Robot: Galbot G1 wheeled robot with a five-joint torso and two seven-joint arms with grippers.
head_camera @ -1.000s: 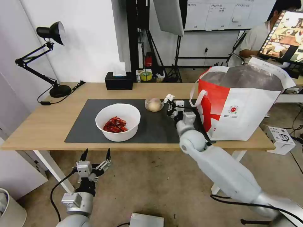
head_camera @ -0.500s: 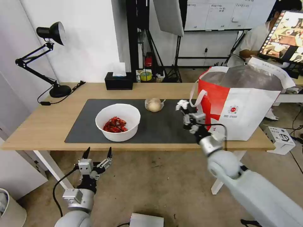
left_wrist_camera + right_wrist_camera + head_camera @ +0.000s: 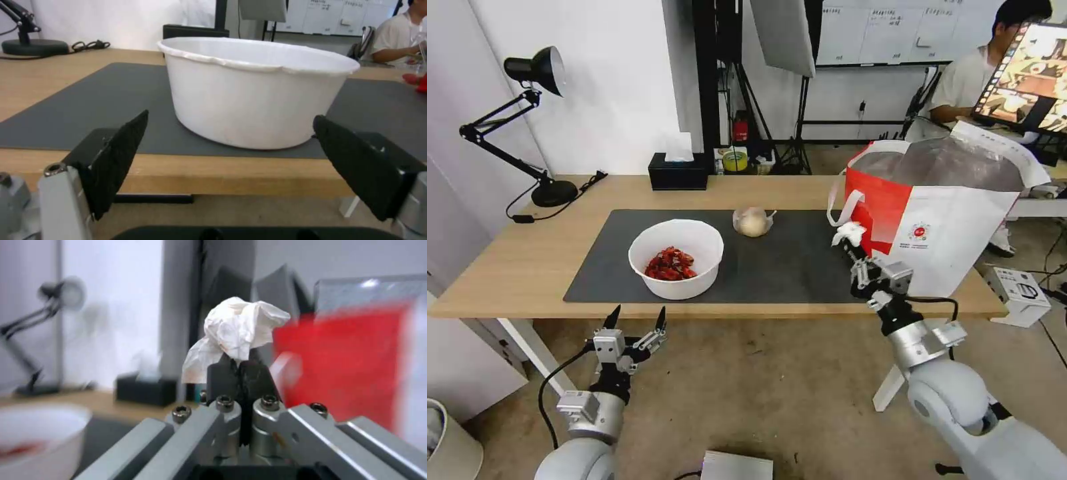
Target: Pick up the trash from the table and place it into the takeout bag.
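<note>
Crumpled white tissue pinched in the closed right gripper beside the boxy foil-lined takeout bag, left gripper held spread below the table edge, near the smooth round bowl.

We see the table across the middle of the frame, a long light-wood top on white legs. On it lies a dark grey mat. On the mat stand a white bowl with red shells and, behind it, a clear bag with a beige lump. At the right end stands the takeout bag. At the upper left are a black lamp and a black tissue box.
</note>
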